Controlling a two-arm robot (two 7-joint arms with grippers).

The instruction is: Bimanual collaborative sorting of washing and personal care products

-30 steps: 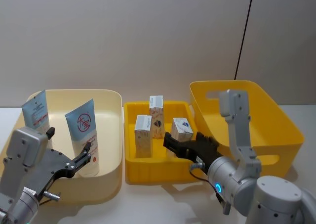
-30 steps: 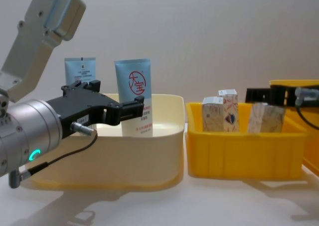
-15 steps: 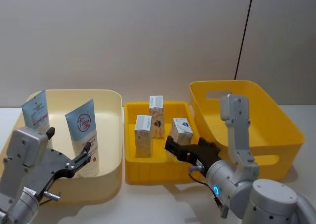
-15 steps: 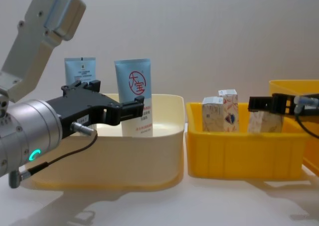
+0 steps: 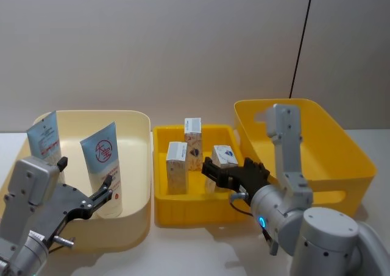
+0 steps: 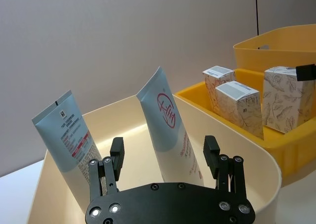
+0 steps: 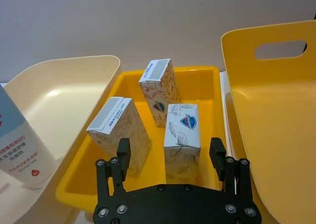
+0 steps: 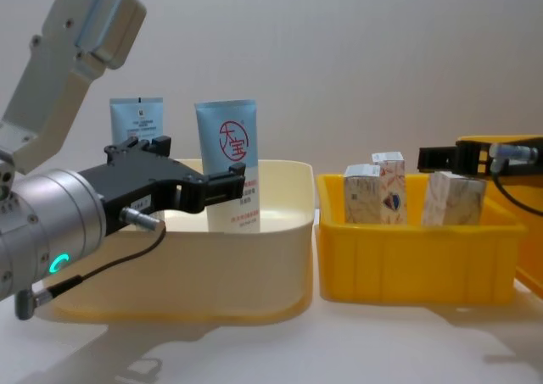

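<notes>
Here, tubes (image 5: 102, 160) upright, crimp up, cartons (image 5: 177, 166) on end, left tool (image 5: 86, 171) and right tool (image 7: 170, 145) gaping

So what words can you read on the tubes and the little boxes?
"大宝" in a red circle, on the wider tube.
Narrow tube: a dark mark and red lines of print, too small to read.
Back carton and right carton: a blue and red badge each, words blurred.
Left carton: grey top label, print too small to read.

Lab test bench, bare wall (image 5: 152, 44), white tabletop (image 5: 198, 251)
</notes>
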